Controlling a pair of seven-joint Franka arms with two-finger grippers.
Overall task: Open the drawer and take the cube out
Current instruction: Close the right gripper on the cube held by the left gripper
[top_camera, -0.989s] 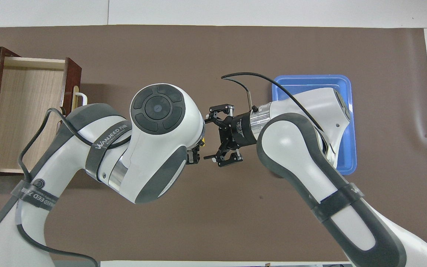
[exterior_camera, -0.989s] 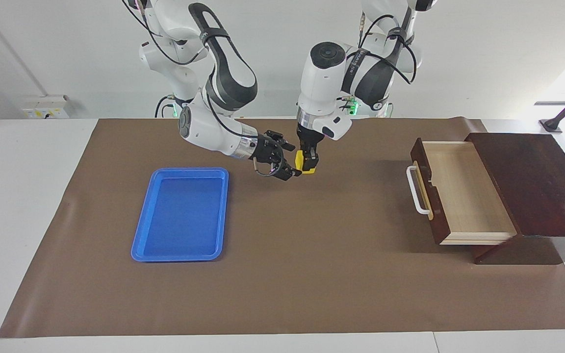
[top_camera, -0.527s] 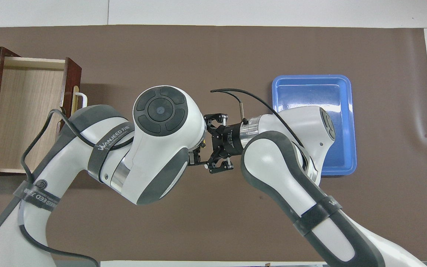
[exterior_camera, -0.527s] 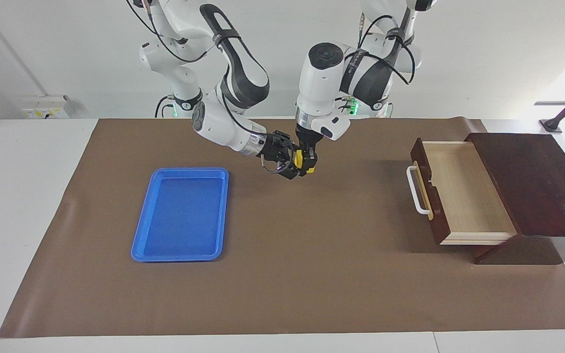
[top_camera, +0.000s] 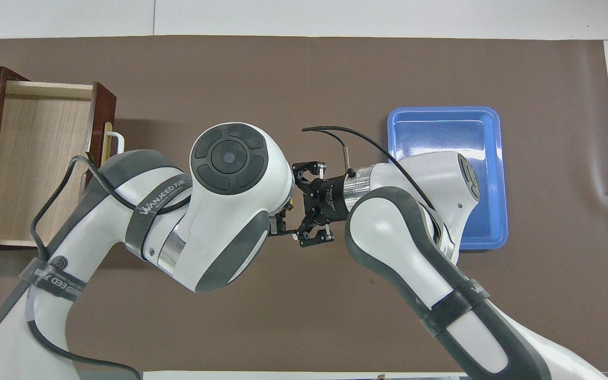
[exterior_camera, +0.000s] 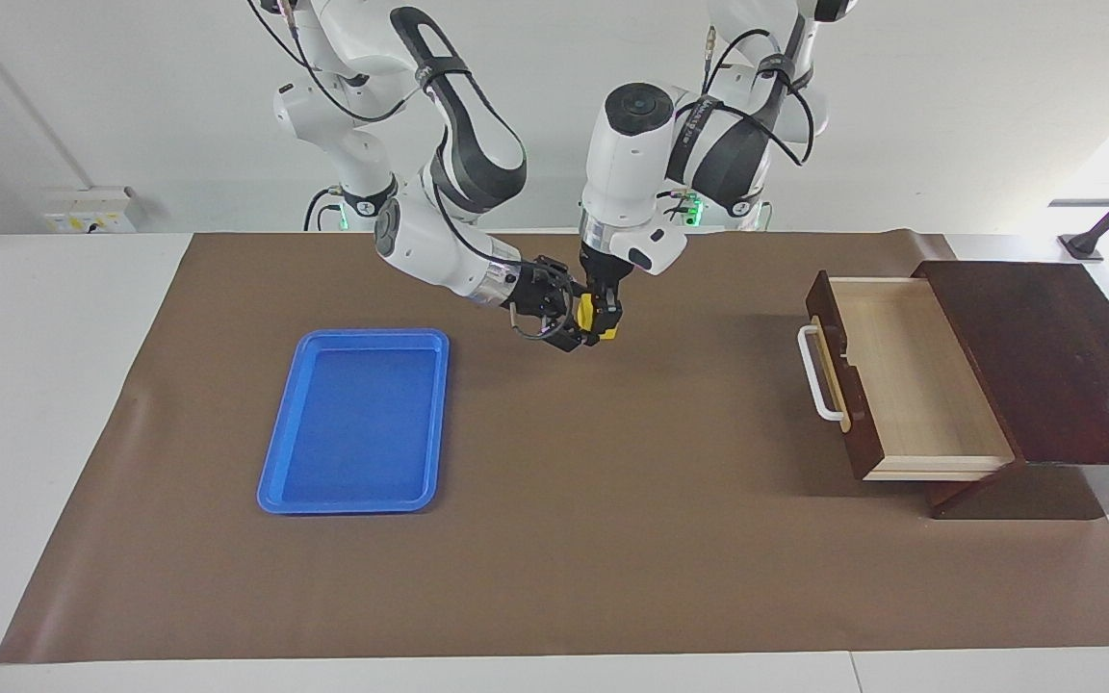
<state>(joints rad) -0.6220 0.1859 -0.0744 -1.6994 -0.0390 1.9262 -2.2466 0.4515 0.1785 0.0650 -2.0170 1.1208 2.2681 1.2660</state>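
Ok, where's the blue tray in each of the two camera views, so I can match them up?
Facing view: the blue tray lies on the brown mat at picture-left of centre, toward the right arm's end of the table.
Overhead view: the tray sits at picture-right, its nearer part hidden under the right arm.
Shared landmark: the open drawer, at the mat's other end in both.

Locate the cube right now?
In the facing view the cube is up in the air, held in the left claw over the brown mat, between the blue tray and the open drawer, with the right claw at its side.
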